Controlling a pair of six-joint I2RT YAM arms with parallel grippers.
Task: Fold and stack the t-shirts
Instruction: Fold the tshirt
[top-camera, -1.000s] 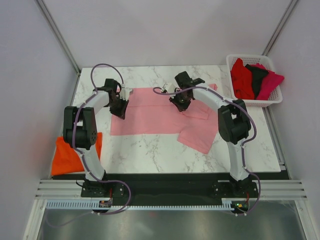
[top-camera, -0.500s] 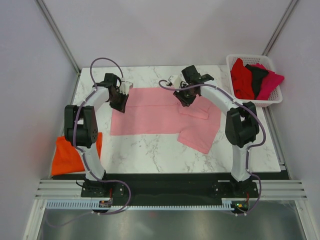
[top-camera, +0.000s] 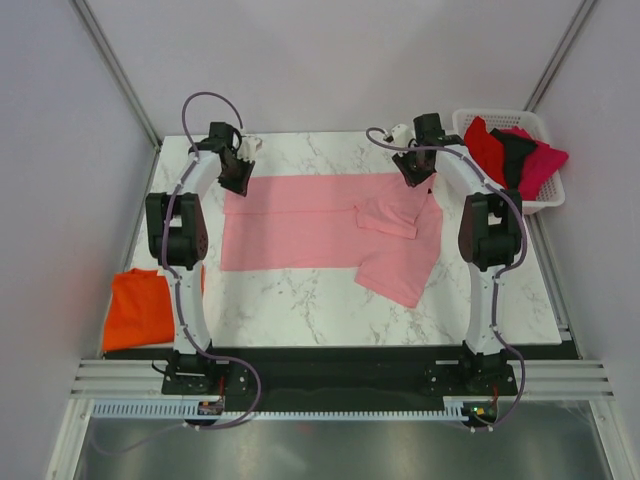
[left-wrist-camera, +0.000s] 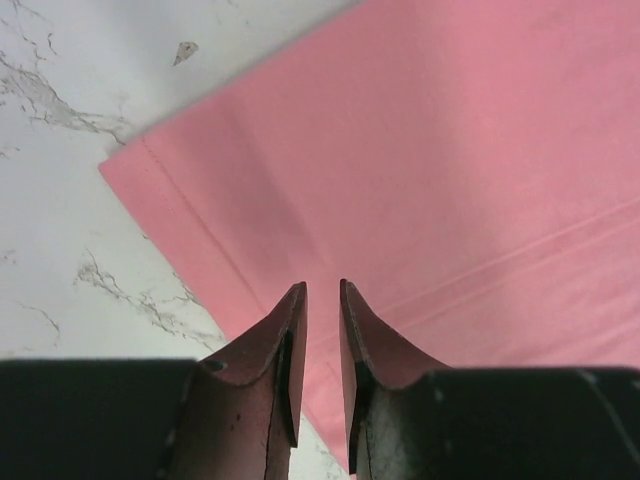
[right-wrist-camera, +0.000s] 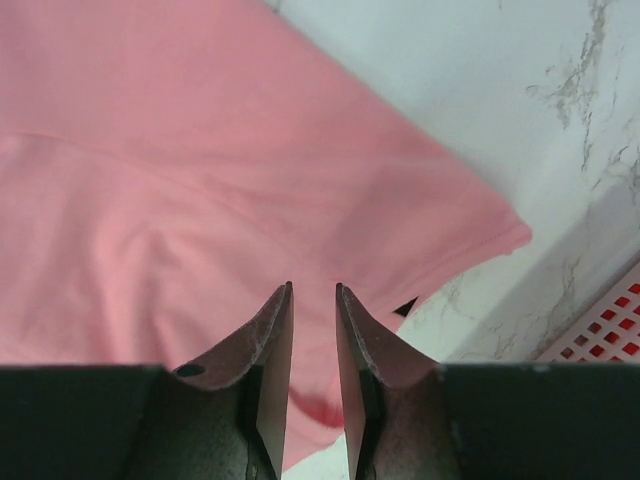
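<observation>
A light pink t-shirt (top-camera: 300, 225) lies spread on the marble table, with its right part folded over in a rumpled flap (top-camera: 400, 255). My left gripper (top-camera: 239, 182) hangs over the shirt's far left corner. In the left wrist view (left-wrist-camera: 322, 288) it is slightly open and empty above the hem (left-wrist-camera: 450, 150). My right gripper (top-camera: 415, 175) hangs over the far right corner. In the right wrist view (right-wrist-camera: 313, 288) it is slightly open and empty above pink cloth (right-wrist-camera: 200, 150). A bright orange shirt (top-camera: 140, 305) lies folded at the table's near left edge.
A white basket (top-camera: 538, 122) at the far right holds red (top-camera: 484, 158), black (top-camera: 515, 150) and magenta (top-camera: 540, 165) shirts. Its rim shows in the right wrist view (right-wrist-camera: 600, 325). Bare marble (top-camera: 290, 300) lies in front of the pink shirt.
The right gripper moved away from near the middle of the pink shirt to its far right corner, and the left only moved further back at the far left. The shirt lies as before.
</observation>
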